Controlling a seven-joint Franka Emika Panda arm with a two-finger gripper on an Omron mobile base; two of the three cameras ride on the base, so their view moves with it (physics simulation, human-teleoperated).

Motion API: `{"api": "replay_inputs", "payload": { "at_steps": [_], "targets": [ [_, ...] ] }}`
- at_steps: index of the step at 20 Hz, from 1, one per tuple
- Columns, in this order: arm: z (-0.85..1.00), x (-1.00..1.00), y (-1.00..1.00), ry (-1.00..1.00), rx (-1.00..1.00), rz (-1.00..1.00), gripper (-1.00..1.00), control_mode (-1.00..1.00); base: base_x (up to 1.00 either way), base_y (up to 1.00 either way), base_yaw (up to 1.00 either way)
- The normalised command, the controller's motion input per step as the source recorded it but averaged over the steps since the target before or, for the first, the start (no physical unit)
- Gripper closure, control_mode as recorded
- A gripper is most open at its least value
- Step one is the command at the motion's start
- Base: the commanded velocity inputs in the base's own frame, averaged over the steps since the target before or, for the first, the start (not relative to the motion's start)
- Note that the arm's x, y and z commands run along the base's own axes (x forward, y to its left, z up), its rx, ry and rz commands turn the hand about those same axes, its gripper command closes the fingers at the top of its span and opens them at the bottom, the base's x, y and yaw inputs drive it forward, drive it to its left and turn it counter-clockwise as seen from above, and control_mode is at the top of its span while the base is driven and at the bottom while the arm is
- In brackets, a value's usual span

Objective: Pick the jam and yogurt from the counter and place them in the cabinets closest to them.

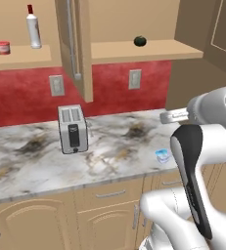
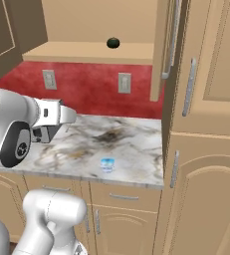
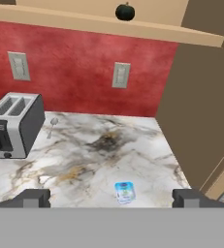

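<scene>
Toaster point(image 3: 12, 125) stands well left of the yogurt point(image 3: 125, 192)

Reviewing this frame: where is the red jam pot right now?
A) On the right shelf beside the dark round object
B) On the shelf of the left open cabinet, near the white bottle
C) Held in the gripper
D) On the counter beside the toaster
B: the jam stands on the left cabinet shelf, close to the white bottle.
</scene>
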Motion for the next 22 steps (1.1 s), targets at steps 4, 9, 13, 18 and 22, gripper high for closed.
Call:
{"api": "replay_inputs", "payload": {
  "at_steps": [4, 9, 13, 18, 22],
  "targets": [
    [0.0, 0.0, 0.0, 0.0, 0.0, 0.0, -1.0, 1.0, 0.07, -0.37, 0.0],
    [0.0, 0.0, 0.0, 0.0, 0.0, 0.0, -1.0, 1.0, 0.11, -0.21, 0.0],
    [0.0, 0.0, 0.0, 0.0, 0.0, 0.0, -1.0, 1.0, 0.18, -0.09, 0.0],
    [0.0, 0.0, 0.0, 0.0, 0.0, 0.0, -1.0, 1.0, 0.33, -0.01, 0.0],
    [0.0, 0.0, 0.0, 0.0, 0.0, 0.0, -1.0, 1.0, 0.36, 0.0, 0.0]
  ]
}}
